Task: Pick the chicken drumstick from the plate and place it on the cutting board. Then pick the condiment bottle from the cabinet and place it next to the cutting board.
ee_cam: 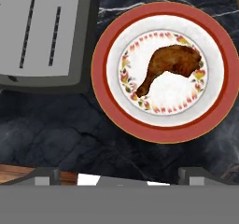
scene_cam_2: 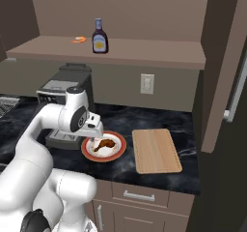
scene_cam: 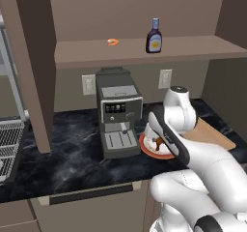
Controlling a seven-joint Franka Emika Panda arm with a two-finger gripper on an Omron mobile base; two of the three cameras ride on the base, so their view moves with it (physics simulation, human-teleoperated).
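The brown chicken drumstick [ee_cam: 170,64] lies on the red-rimmed plate [ee_cam: 161,135], its bone end toward the coffee machine. My gripper [ee_cam: 122,176] hovers above the plate, open, with nothing between its widely spread fingertips [ee_cam: 46,176]. From the right base view, the gripper [scene_cam_2: 98,135] hangs over the plate's [scene_cam_2: 108,159] left half, just above the drumstick [scene_cam_2: 106,144]. The tan cutting board [scene_cam_2: 156,150] lies right of the plate. The condiment bottle [scene_cam_2: 100,36] stands upright on the cabinet shelf [scene_cam_2: 144,52]. In the left base view my arm hides most of the plate [scene_cam: 144,146].
A grey coffee machine [scene_cam: 118,115] stands close to the plate's left, its drip tray [ee_cam: 42,36] near the rim. A small orange ring [scene_cam: 113,42] lies on the shelf left of the bottle [scene_cam: 154,36]. Cabinet side panels rise at both ends of the dark marble counter [scene_cam_2: 144,120].
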